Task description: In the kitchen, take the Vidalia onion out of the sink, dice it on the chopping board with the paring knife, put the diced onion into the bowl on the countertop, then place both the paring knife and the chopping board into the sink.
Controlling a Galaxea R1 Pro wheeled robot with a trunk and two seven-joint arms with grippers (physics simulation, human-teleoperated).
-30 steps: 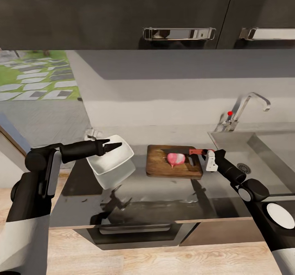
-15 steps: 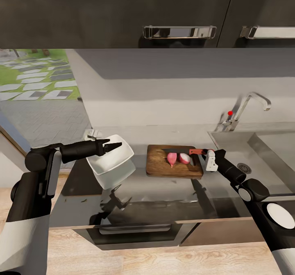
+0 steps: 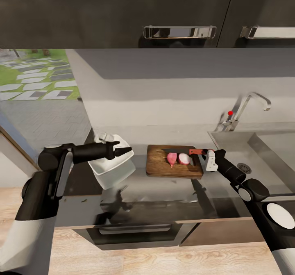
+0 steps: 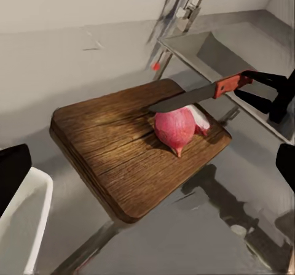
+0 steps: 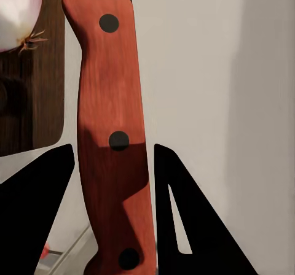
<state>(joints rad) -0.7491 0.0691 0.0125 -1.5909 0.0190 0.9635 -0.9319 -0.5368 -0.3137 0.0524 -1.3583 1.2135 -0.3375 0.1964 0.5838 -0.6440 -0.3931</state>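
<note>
The onion (image 3: 178, 158) now lies split in two on the board (image 3: 157, 165) near the sink-side end of my surface, right pincer (image 3: 207, 153) clamped on the knife (image 3: 196, 151), so dicing's begun, left pincer's (image 3: 124, 149) opening unclear.

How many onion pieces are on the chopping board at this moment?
2. One onion half lies near the middle of the chopping board, just in front of the paring knife. The other half lies beside it, toward the sink. Smaller bits may be hidden.
</note>
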